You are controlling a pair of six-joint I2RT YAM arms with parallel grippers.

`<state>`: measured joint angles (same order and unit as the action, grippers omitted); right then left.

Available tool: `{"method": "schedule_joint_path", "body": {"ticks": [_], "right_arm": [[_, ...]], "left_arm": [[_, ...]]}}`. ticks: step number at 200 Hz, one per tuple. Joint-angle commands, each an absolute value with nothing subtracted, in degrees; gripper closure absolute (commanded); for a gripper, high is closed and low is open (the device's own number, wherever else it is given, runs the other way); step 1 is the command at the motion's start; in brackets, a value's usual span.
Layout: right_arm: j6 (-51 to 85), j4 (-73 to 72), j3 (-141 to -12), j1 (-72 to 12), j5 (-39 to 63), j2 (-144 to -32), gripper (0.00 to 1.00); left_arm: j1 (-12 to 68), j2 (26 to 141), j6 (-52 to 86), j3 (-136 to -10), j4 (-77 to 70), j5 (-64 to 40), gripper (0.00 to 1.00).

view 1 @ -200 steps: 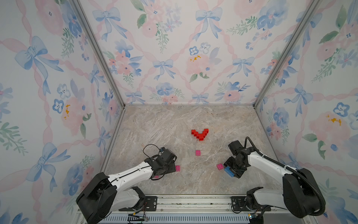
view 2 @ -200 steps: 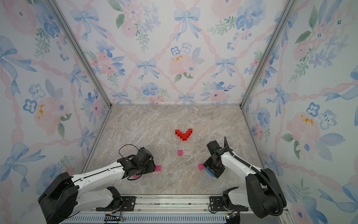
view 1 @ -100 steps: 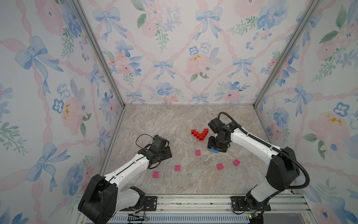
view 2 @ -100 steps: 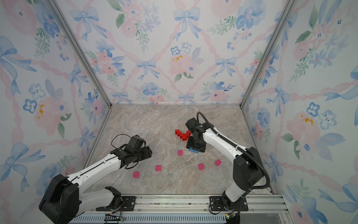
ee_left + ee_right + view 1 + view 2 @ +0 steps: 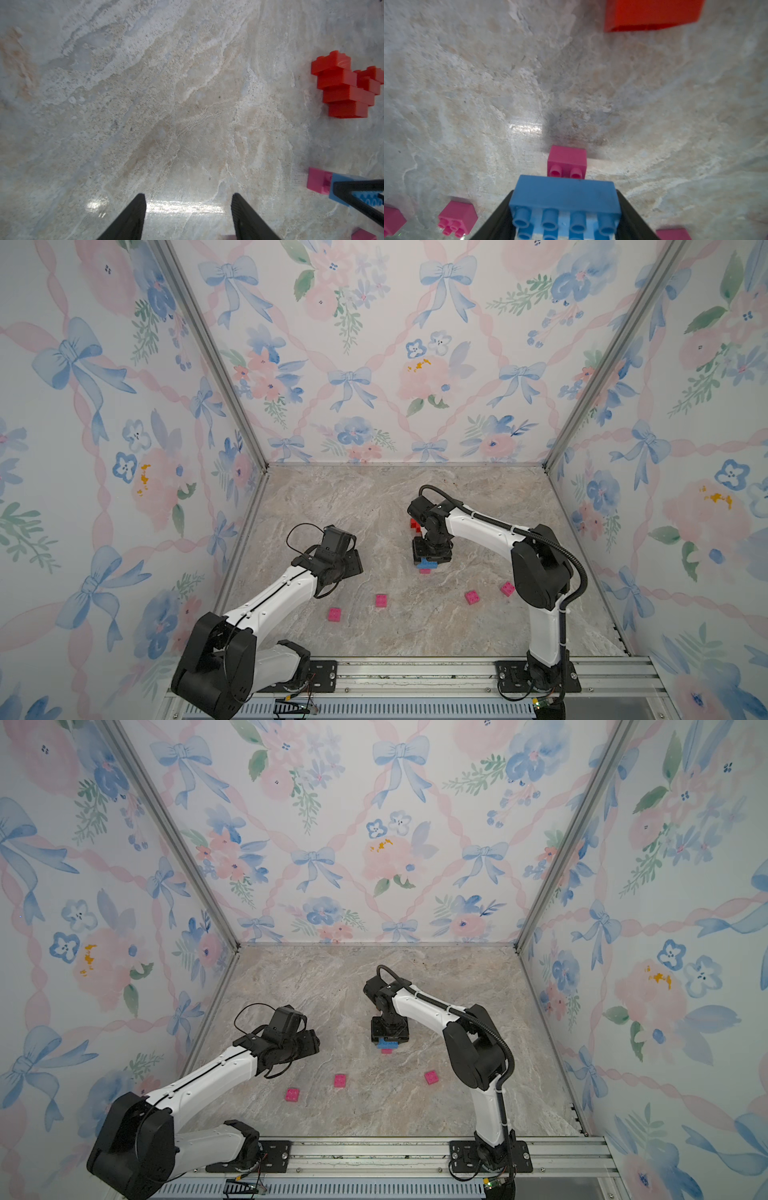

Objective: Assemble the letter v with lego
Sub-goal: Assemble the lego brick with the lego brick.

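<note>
Along the bottom edge of both top views a metal rail (image 5: pixel 415 672) is seen, and both arms (image 5: pixel 274 597) are mounted on it. Just above it in the frame, on the marbled worktop (image 5: pixel 365 506), four loose pink bricks (image 5: pixel 334 614) (image 5: pixel 380 600) (image 5: pixel 471 597) (image 5: pixel 507 588) are spread in a shallow row across the lower middle, well apart from one another. Left of centre, the left gripper (image 5: pixel 188 197) is held over bare worktop; in the left wrist view its fingers are seen apart with nothing between them. Slightly right of centre, the right gripper (image 5: pixel 431 556) is pointed downward and is clamped on the blue brick (image 5: pixel 564 192), which is held at its two ends by the black fingers, with its studs turned toward the wrist camera. A fifth pink brick (image 5: pixel 566 161) is lying on the worktop and, in the top views, peeks out just below the blue brick; whether the two are touching cannot be told. Farther back, above the right gripper in the frame, a stepped cluster of red bricks (image 5: pixel 347 89) is standing on the worktop, apart from the blue brick. In a top view only a small part of it is seen behind one of the arms. The back and sides are closed off by walls (image 5: pixel 374 344) papered with bows and flowers.
</note>
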<state>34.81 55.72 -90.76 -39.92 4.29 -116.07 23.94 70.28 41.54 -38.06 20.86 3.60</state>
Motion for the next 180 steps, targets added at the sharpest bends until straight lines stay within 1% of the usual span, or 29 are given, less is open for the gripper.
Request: {"method": "schedule_joint_path", "body": {"ticks": [1,102,136,180], "right_arm": [[33.37,56.92,-92.01,-40.12,4.30,-117.76,0.80],[35.42,58.31,-92.04,-41.48,3.47,-120.82,0.82],[40.95,59.32,-92.37,-41.88,3.49,-121.83,0.82],[42.82,59.29,-92.87,-42.29,3.87,-123.17,0.82]], "left_arm": [[23.56,70.83,40.28,-38.77,21.92,4.34,0.32],[23.57,70.93,40.17,-38.54,21.91,4.28,0.32],[23.59,70.93,40.13,-38.58,21.81,4.22,0.32],[23.56,70.79,39.82,-38.25,21.85,4.21,0.32]]}}
